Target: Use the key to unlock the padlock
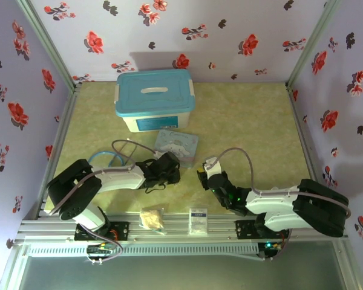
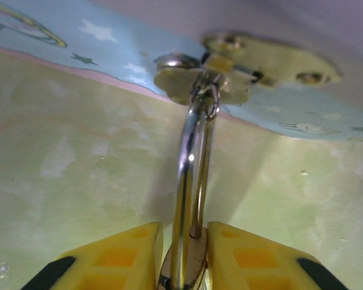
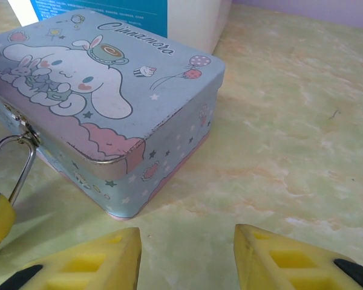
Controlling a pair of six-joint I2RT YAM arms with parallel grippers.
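- the padlock [image 2: 184, 269] is hung by its shackle [image 2: 187, 163] on the hasp [image 2: 199, 84] of the tin [image 3: 115, 90], against the tin's side wall and low over the surface [image 3: 290, 151].
- the left hand [image 2: 184, 232] is closed narrowly on the brass body; as far as can be judged, a yellow pad [image 2: 130, 254] is laid on each side of it.
- the right hand [image 3: 187, 241] is opened partway near the tin's corner, and nothing is gripped between its pads, so no key is carried there.
- for this step the body is best held firm and level, with the keyhole end probably turned toward the right hand.
- the key is then best taken by its head and entered straight, not at an angle.
- a loose grip is to be avoided, because the smooth brass is likely to slip out.
- the shackle is seen as thin, polished, bent metal.
- the tin is made of painted sheet metal with rounded corners.
- the pads look soft and are marked with square hollows.
- the surface is smooth, with a pale green marble pattern.
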